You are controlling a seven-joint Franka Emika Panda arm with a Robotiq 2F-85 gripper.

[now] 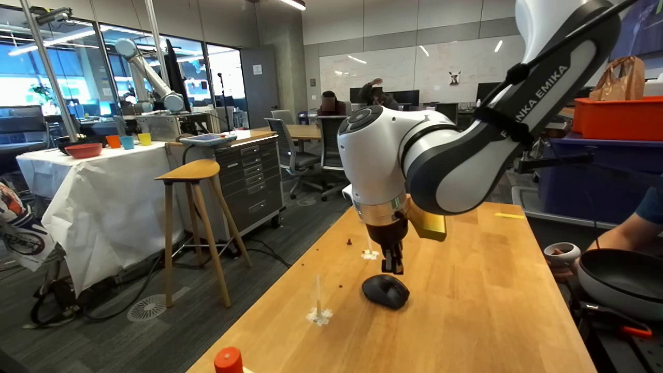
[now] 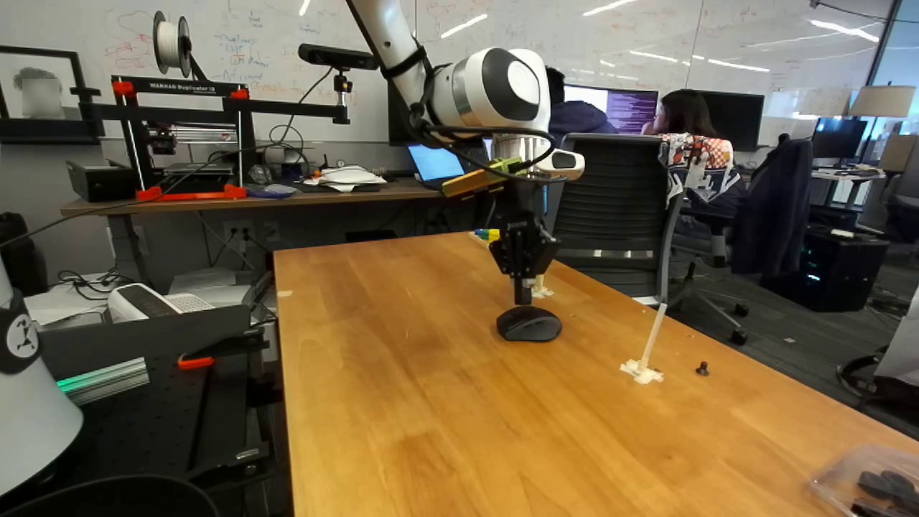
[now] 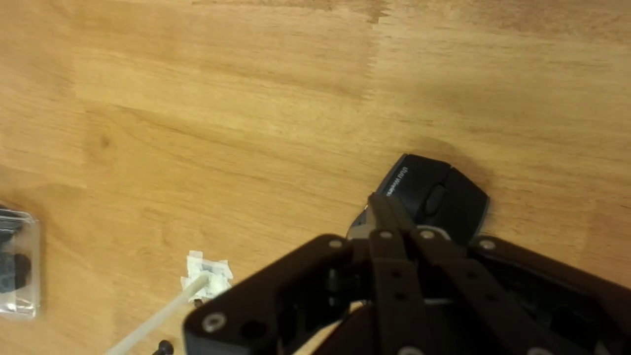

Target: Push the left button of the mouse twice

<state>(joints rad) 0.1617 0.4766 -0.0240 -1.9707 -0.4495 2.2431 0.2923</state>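
Align closed, empty Robotiq gripper point(image 3: 387, 203) over left button point(image 3: 419, 173) of wireless mouse point(image 3: 449, 201), right of wrist-view centre; tap lightly, lift, repeat.

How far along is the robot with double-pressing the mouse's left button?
Done: the gripper is shut, over the mouse. In hand: apparently positioning, fingertips just above it or touching, unclear which. Remaining: probably both presses of the left button; no press is visible.

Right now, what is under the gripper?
The black mouse, on the wooden table. In the wrist view, the gripper hides part of the mouse; the table beneath it is covered.
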